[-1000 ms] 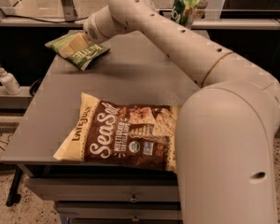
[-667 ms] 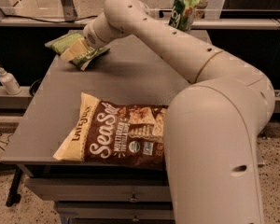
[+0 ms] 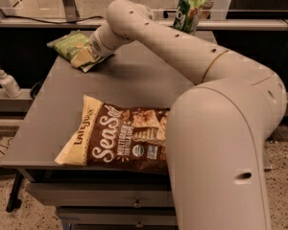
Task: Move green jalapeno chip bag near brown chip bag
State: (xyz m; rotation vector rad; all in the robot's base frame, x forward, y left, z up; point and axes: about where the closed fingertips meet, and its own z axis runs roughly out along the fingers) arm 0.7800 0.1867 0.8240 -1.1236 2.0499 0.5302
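Observation:
The green jalapeno chip bag lies at the far left corner of the grey table. My gripper is down at that bag's right end, on or right against it, and my wrist hides how it meets the bag. The brown chip bag lies flat near the table's front edge, with its right end hidden behind my arm's big lower link.
A darker green pouch stands at the table's far edge on the right. A white pump bottle sits on a ledge left of the table. My arm spans the table's right half. Drawers run under the front edge.
My gripper has come down from just above the green bag's right end. Neither bag has visibly shifted on the table.

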